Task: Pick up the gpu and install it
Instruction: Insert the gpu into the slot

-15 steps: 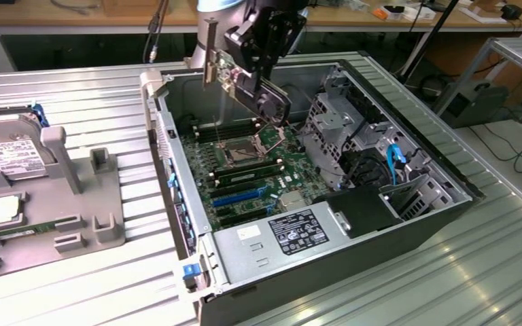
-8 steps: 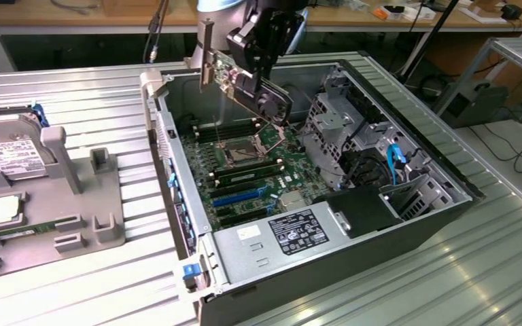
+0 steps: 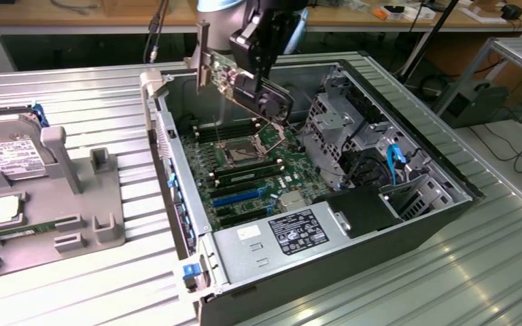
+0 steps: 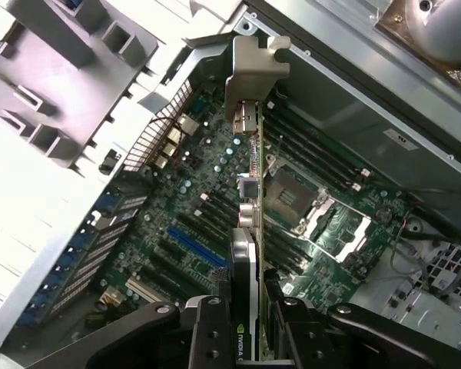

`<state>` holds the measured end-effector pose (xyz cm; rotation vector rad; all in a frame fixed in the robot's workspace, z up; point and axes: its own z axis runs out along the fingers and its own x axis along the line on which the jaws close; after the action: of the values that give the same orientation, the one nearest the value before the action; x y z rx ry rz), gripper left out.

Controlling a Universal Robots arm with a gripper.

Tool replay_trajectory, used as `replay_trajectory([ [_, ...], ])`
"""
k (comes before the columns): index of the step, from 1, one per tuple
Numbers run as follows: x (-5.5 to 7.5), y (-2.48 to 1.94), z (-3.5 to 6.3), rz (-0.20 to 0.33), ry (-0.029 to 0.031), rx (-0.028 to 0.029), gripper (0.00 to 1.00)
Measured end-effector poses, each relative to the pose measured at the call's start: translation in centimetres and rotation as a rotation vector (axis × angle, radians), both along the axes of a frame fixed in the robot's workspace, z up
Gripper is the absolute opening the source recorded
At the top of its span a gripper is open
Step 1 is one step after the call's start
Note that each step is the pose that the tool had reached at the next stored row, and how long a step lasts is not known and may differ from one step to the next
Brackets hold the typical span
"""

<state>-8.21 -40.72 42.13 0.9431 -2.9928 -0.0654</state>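
One end effector [image 4: 251, 329], jaws partway closed, clamped on gpu [image 4: 244, 250], held over open computer case [image 3: 352, 272]

One gpu [image 3: 277, 103], one hard drive [image 3: 11, 153], one CPU chip [image 3: 3, 209], one computer case [image 3: 352, 272].

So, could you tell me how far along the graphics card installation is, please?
Pick-up looks done: the gripper is shut on the graphics card. In hand: it hangs above the motherboard in the open case. Left: it is not yet plugged in.
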Motion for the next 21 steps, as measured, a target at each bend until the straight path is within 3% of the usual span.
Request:
replay_trajectory([
  [13, 0.0, 0.0, 0.0, 0.152, 0.0001, 0.0, 0.27],
  [17, 0.0, 0.0, 0.0, 0.234, 0.0, 0.0, 0.27],
  [21, 0.0, 0.0, 0.0, 0.282, 0.0, 0.0, 0.27],
])
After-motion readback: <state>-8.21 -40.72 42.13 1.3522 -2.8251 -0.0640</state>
